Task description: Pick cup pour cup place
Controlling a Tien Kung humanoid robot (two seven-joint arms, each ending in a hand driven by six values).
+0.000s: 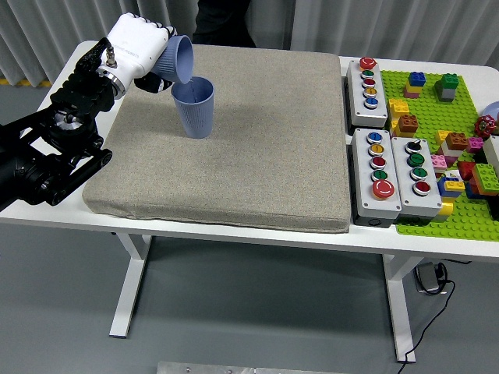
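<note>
A blue ribbed cup stands upright on the grey mat, towards its far left. My left hand, white-shelled on a black arm, is shut on a second blue cup. That held cup lies tipped on its side, its mouth facing right and down over the rim of the standing cup. The two rims are very close; I cannot tell whether they touch. The right hand is out of the picture.
Three grey button boxes sit right of the mat. A green baseplate with several loose bricks fills the table's right end. A person in dark clothes stands at the far side.
</note>
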